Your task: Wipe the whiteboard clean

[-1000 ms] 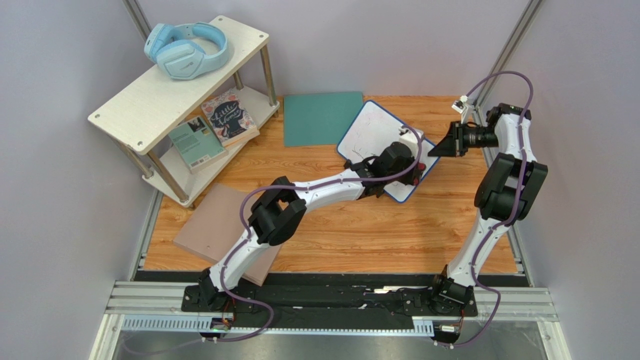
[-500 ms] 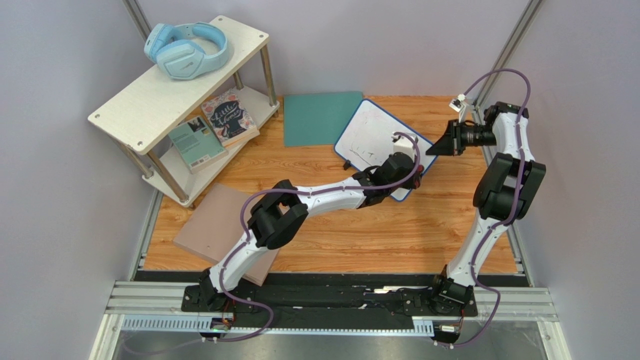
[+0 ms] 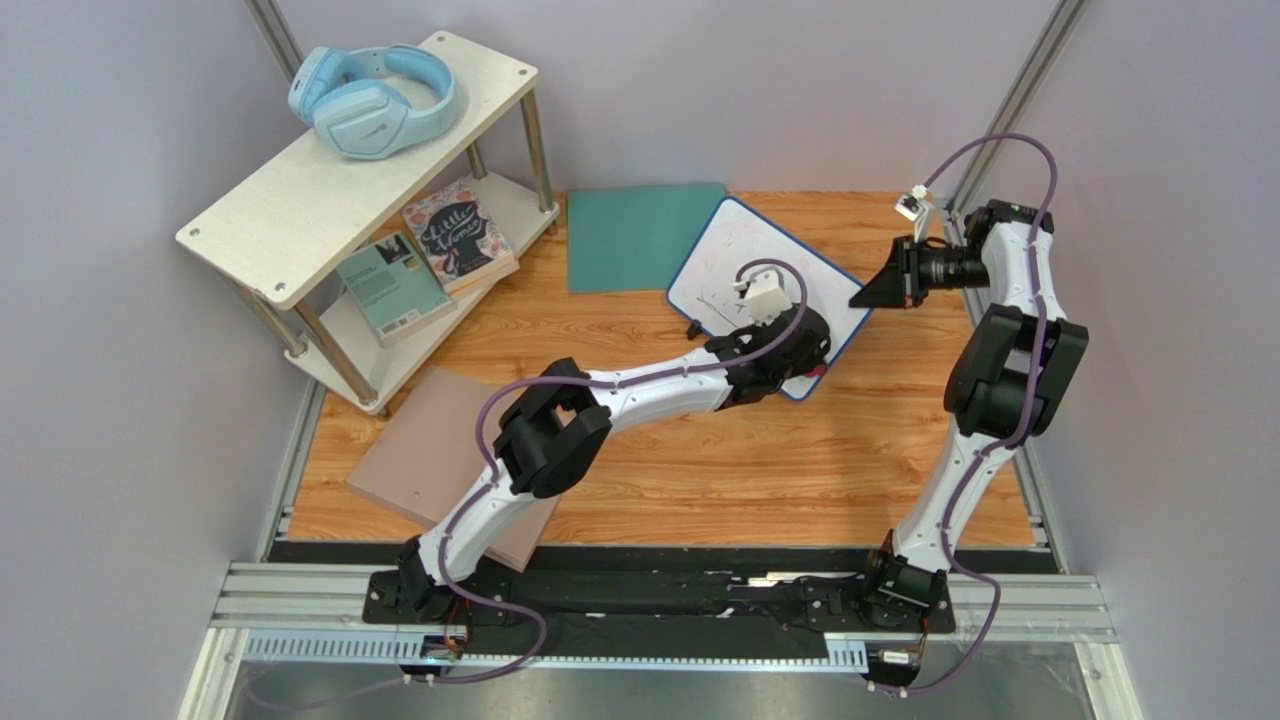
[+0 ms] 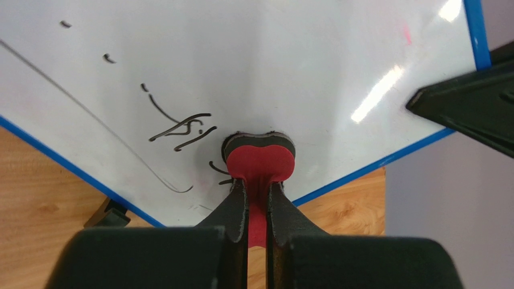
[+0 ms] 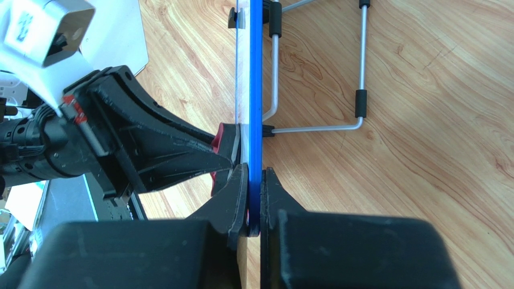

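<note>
The right gripper [image 3: 860, 297] clamps the whiteboard's [image 3: 732, 243] right edge, closing that side; the left arm [image 3: 661, 393] slants across its front. The tabletop [image 3: 857, 450] nearer than the whiteboard, right of that arm, is free

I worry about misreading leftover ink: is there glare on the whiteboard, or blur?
Left wrist: glare streaks on the whiteboard right of the sharp marks; the left tool's body is blurred. Top external: board evenly lit. Right wrist: board edge-on, crisp.
</note>
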